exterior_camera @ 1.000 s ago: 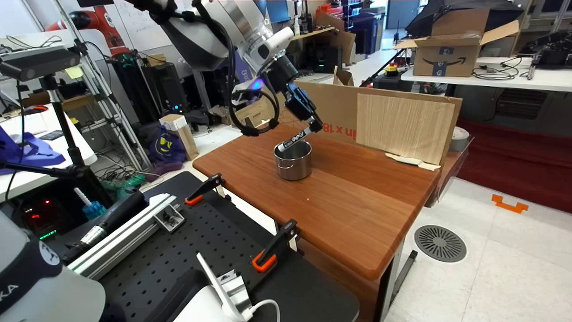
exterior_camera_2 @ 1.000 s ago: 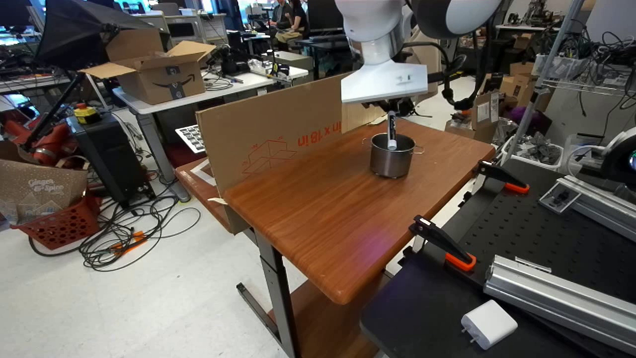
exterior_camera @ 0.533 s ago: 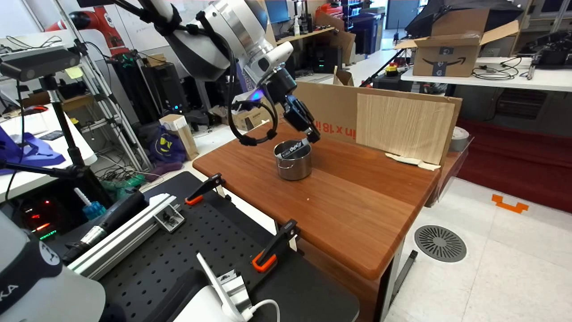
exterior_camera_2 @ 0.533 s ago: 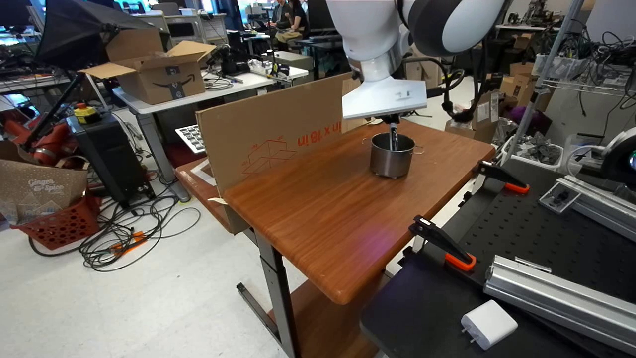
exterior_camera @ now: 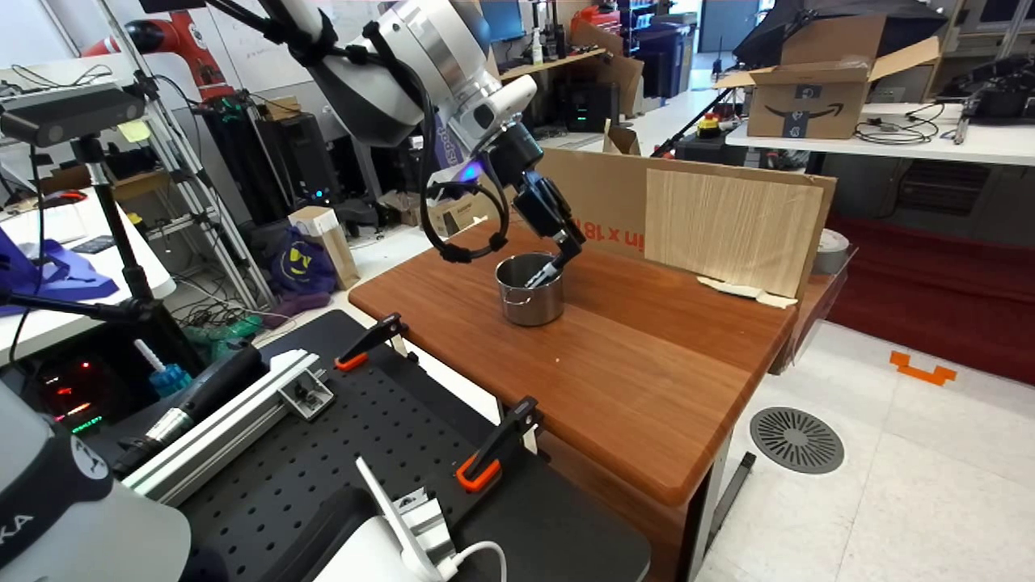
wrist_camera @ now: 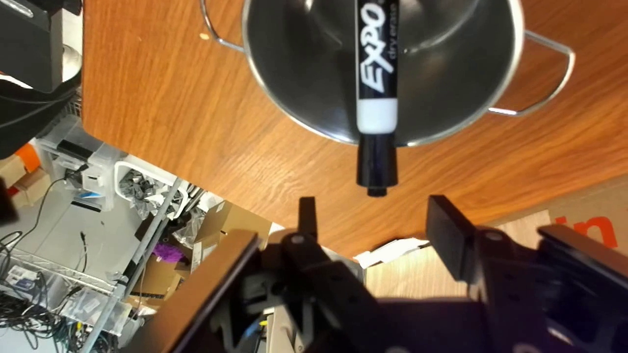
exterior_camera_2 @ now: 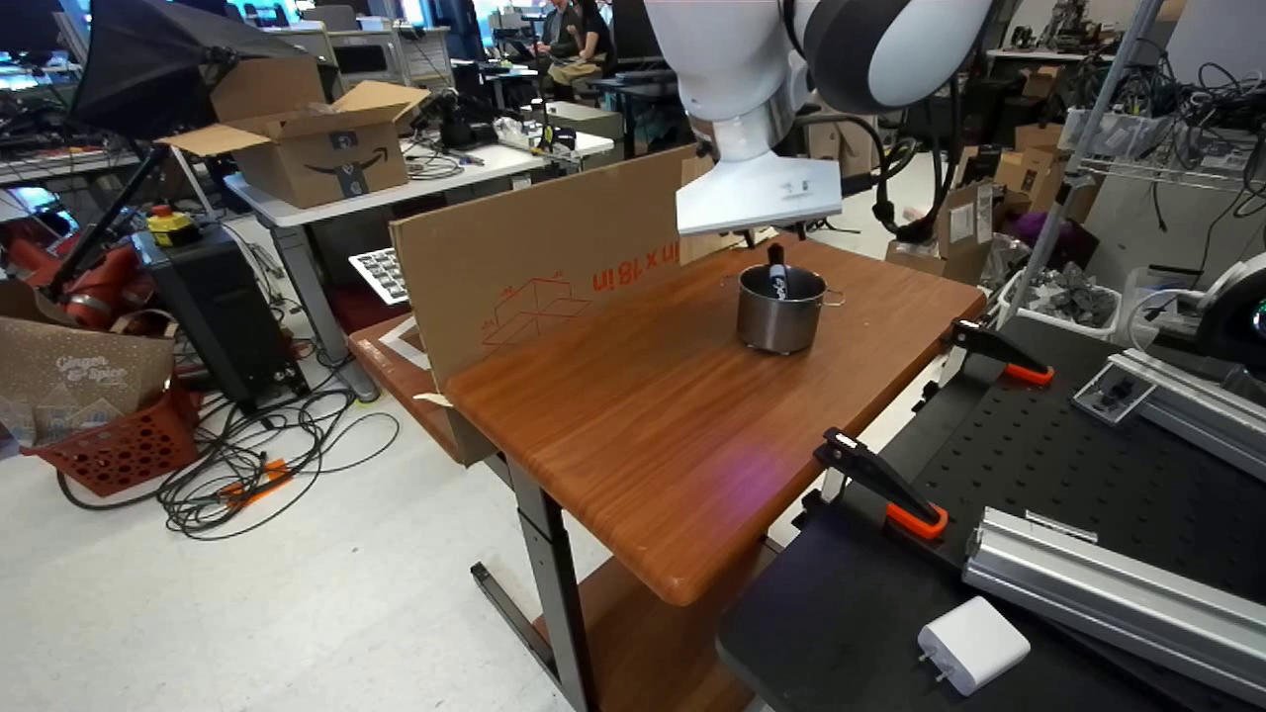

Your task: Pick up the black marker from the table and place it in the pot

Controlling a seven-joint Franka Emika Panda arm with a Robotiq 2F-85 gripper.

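The black marker, with a white band and white lettering, leans inside the silver pot. Its black cap end sticks out over the rim. It shows in the wrist view (wrist_camera: 377, 83) and in both exterior views (exterior_camera: 540, 276) (exterior_camera_2: 777, 283). The pot (exterior_camera: 530, 304) (exterior_camera_2: 776, 326) stands upright on the reddish-brown table (exterior_camera: 647, 388) (exterior_camera_2: 613, 425) and fills the top of the wrist view (wrist_camera: 314, 93). My gripper (wrist_camera: 373, 208) (exterior_camera_2: 774, 235) is open, its fingers apart on either side of the cap's line and not touching the marker. In an exterior view it hangs just above the pot.
A cardboard panel (exterior_camera: 598, 190) (exterior_camera_2: 554, 257) stands along the table's far edge. Black clamps with orange tips (exterior_camera: 501, 440) (exterior_camera_2: 880, 480) hold the near edge beside the black perforated board (exterior_camera: 388, 420). Wire handles (wrist_camera: 544, 93) jut from the pot.
My gripper lowered the marker into the pot, then opened and let it go. The marker now leans lower in the pot, with the fingers apart from it.
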